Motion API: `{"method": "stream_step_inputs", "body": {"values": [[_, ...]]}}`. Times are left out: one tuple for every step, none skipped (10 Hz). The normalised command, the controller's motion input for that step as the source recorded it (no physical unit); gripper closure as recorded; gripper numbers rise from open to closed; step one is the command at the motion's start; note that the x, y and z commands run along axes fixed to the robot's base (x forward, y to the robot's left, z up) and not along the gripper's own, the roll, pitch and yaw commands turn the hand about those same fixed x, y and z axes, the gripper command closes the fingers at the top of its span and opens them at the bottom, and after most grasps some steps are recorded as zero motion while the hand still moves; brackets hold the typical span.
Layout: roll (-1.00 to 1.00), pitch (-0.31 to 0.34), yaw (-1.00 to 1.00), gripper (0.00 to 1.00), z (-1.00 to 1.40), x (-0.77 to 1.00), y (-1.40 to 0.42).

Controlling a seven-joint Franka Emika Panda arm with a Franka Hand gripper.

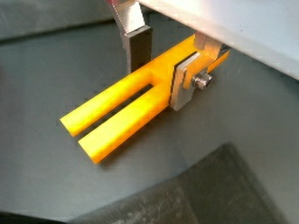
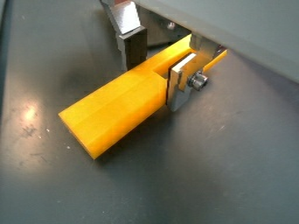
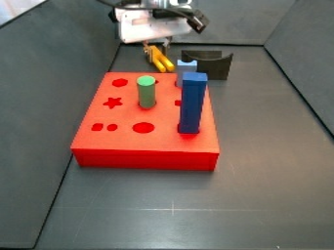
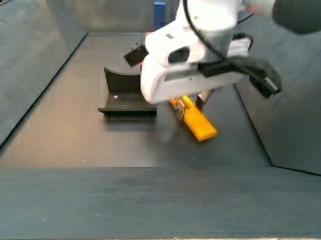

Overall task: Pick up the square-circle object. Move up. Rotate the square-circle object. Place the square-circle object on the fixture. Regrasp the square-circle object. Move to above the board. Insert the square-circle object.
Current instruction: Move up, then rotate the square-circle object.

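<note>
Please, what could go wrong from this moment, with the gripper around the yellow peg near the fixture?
1. The gripper holds the square-circle object around its middle, but it could tilt or slip when it moves.
2. In a side view the fixture stands close beside the object; rotating it could knock the fixture.
3. The green cylinder and blue peg stand on the board; a low approach might hit them.

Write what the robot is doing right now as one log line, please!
gripper: shut on square-circle object | object: tilted, off the floor | fixture: empty, beside | board: green and blue pegs in
</note>
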Motion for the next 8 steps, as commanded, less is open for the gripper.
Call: {"method": "stream_step_inputs", "body": {"values": [[0.04, 0.027, -0.01, 1.0, 0.61, -0.05, -0.01], [0.05, 0.055, -0.02, 1.0, 0.48, -0.03, 0.0], [0.07, 0.093, -0.02, 1.0, 0.3, -0.02, 0.0], [0.08, 0.106, -0.02, 1.0, 0.21, -0.02, 0.0], [0.0, 0.0, 0.0, 1.0, 0.83, -0.29, -0.12], [0.01, -0.003, 0.0, 1.0, 0.79, -0.28, -0.11], [0.04, -0.006, 0.0, 1.0, 0.71, -0.19, -0.07], [0.05, 0.008, 0.0, 1.0, 0.65, -0.13, -0.05]]}}
